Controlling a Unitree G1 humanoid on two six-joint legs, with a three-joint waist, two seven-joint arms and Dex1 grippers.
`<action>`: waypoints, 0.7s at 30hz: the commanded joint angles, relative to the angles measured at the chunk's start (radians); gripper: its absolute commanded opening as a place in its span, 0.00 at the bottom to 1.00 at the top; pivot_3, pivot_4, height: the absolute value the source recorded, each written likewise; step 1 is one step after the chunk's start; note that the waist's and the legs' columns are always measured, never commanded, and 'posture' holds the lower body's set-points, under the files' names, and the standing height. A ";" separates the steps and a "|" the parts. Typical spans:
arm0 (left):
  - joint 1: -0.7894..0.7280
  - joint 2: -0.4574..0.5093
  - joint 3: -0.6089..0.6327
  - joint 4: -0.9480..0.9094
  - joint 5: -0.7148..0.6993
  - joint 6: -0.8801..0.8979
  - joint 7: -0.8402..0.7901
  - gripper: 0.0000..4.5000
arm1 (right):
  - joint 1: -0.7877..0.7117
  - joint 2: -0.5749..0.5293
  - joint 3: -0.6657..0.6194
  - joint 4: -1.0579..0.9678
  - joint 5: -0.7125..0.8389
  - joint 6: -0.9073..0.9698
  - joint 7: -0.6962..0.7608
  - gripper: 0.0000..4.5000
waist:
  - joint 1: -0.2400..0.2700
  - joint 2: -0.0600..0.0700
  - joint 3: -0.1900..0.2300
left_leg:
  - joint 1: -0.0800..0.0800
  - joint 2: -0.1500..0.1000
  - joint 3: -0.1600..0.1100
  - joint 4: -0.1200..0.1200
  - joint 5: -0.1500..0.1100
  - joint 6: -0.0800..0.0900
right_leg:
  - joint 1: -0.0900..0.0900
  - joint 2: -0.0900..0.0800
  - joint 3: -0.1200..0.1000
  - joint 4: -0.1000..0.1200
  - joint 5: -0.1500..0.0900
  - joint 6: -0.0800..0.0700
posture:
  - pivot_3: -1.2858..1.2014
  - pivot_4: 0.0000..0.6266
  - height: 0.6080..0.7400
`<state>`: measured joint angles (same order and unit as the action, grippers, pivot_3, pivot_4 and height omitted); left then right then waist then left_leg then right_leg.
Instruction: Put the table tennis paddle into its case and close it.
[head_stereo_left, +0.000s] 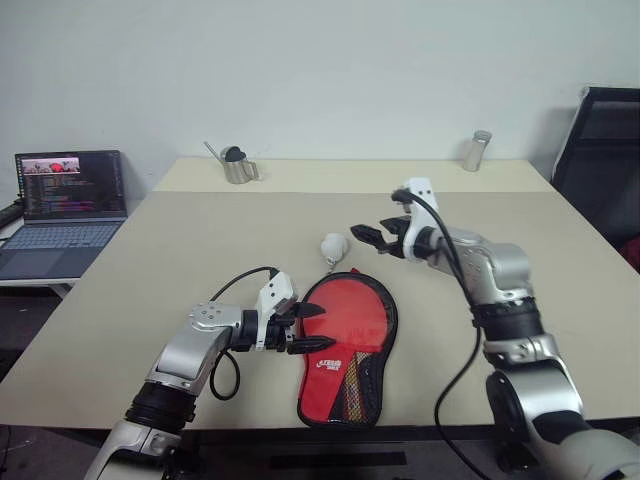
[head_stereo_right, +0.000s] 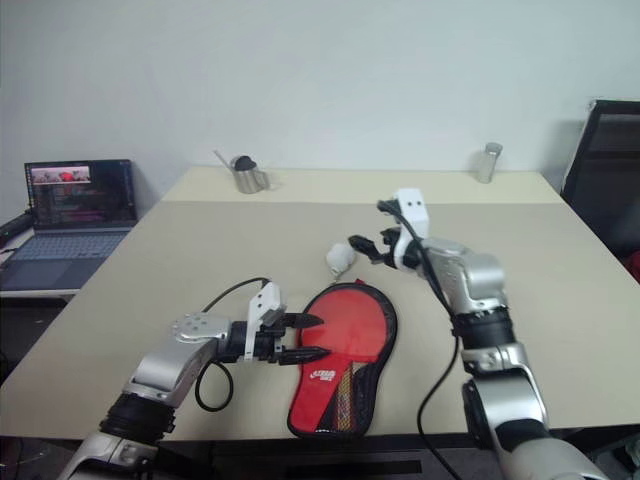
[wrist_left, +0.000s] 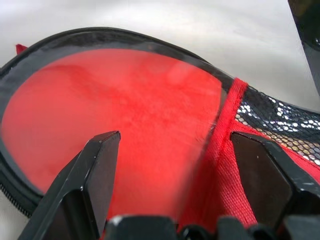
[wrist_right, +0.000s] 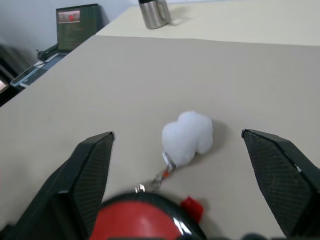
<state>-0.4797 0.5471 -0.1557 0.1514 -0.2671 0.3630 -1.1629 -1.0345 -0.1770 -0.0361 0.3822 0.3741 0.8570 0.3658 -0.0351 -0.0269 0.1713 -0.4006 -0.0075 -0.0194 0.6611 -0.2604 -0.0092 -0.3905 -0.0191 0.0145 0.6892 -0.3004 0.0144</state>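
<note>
The case lies flat near the table's front edge, red side up, with its white logo and black mesh pocket toward me. The table tennis paddle is inside it, visible through the clear window. My left gripper is open at the case's left edge, its fingers low over the red face. My right gripper is open and raised above the table beyond the case's rounded end, with nothing between its fingers. A white fluffy pom lies just past that end, joined to the case by a small chain.
A metal cup stands at the back left of the beige table, and a small shaker at the back right. An open laptop sits on a side surface to the left. A black chair is at the right.
</note>
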 joint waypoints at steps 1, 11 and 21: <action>0.019 -0.001 0.009 -0.047 -0.012 0.001 0.014 0.85 | -0.095 0.053 -0.002 0.188 -0.043 -0.119 -0.014 0.99 | 0.000 0.000 0.000 | 0.000 0.000 0.000 0.000 0.000 0.000 | 0.000 0.000 0.000 0.000 0.000 0.000 | 0.52 0.24 1.00; 0.065 0.012 0.025 -0.122 -0.022 0.038 0.054 0.85 | -0.277 0.198 0.000 0.779 -0.196 -0.545 -0.099 0.99 | 0.000 0.001 0.001 | 0.000 0.000 0.001 0.000 0.000 0.000 | 0.000 0.000 0.000 0.000 0.000 0.000 | 0.52 0.24 1.00; 0.062 0.011 0.113 -0.172 -0.082 0.092 0.126 0.85 | -0.112 0.151 0.000 0.381 -0.121 -0.403 0.197 0.99 | 0.005 0.002 0.001 | 0.000 0.000 0.000 0.000 0.000 0.000 | 0.000 0.000 0.000 0.000 0.000 0.000 | 0.52 0.24 1.00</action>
<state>-0.4151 0.5519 -0.0867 0.0275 -0.3143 0.4436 -1.0486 -1.1869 0.0072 -0.0326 0.9325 0.2075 0.3661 0.5014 -0.0300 -0.0253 0.1725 -0.4011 -0.0074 -0.0203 0.6610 -0.2605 -0.0094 -0.3899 -0.0197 0.0139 0.6885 -0.3003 0.0143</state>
